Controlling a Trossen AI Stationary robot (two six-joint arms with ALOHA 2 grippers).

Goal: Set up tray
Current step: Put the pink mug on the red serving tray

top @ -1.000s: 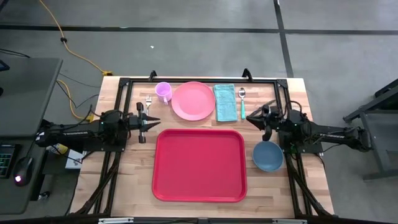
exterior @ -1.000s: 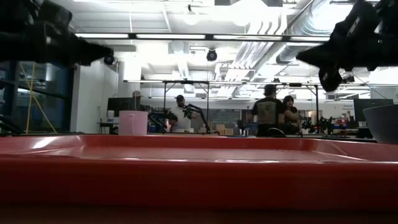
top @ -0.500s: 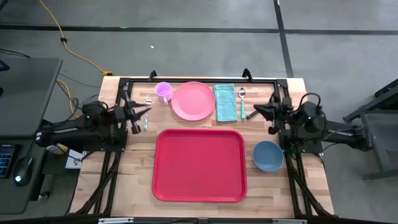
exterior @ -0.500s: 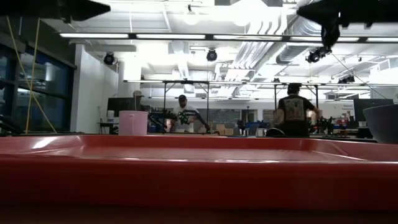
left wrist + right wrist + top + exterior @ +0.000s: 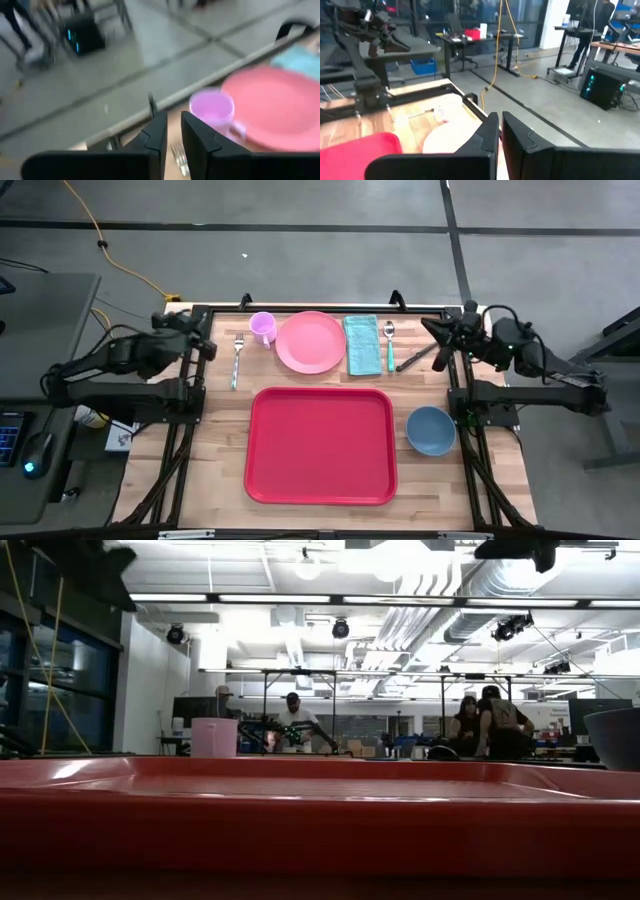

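Both arms have pulled back from the table's middle over the past second and now sit raised at its far corners, nothing in either grasp. On the left, the left gripper (image 5: 205,340) hangs near the far-left corner, its fingers (image 5: 157,132) almost together with only a thin gap and nothing between them. Just beside it a fork (image 5: 237,358) lies flat on the wood, then a small pink cup (image 5: 262,327) touching or nearly touching the round pink plate (image 5: 310,341). Centre stage, the tray (image 5: 320,445) lies empty and square on the near half of the table, apparently waiting to be loaded. Past the plate come a teal napkin (image 5: 360,343), a spoon (image 5: 389,345) and a dark utensil (image 5: 415,360); a blue bowl (image 5: 431,430) sits just right of the tray. The right gripper (image 5: 432,330) rests fully closed and empty at the far-right corner. Nothing blocks either arm's path to the tableware.
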